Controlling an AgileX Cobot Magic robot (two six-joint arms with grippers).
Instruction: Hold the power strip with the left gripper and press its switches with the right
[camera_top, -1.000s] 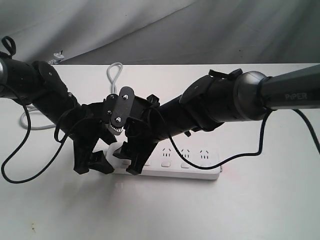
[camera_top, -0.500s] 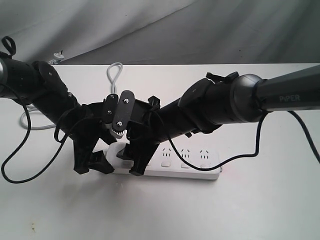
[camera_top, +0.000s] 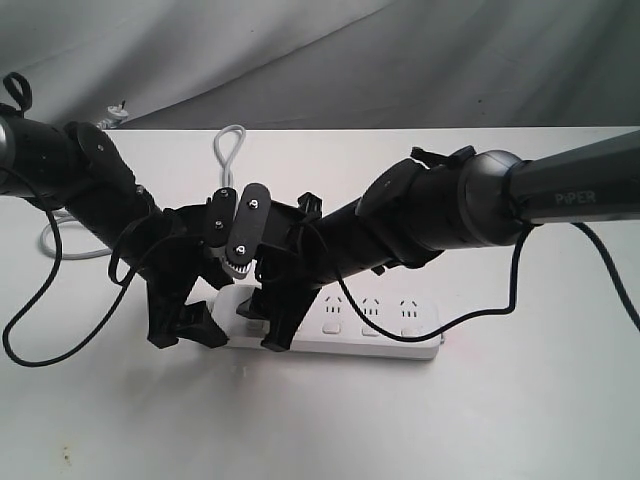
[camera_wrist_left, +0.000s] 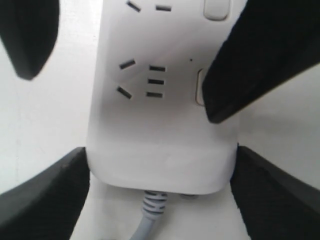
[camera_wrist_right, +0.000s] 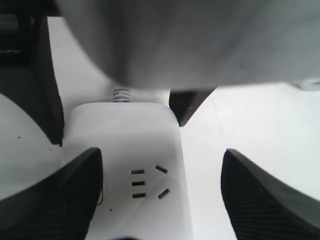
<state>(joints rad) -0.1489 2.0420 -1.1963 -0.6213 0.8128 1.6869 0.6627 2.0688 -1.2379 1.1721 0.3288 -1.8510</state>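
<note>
The white power strip lies flat on the table. My left gripper is shut on its cord end. In the left wrist view its fingers press both sides of the strip where the grey cord leaves. My right gripper is open above the first socket group. One of its fingers lies over the first switch; the other stands off the strip's far side. A further switch shows beyond. In the right wrist view the right gripper straddles the strip.
The grey cord loops toward the table's back edge and runs off left behind the black arm. Loose black cables hang from both arms over the white table. A grey cloth backdrop stands behind.
My right gripper has sunk slightly and edged right along the strip. The left gripper and the strip have not moved.
</note>
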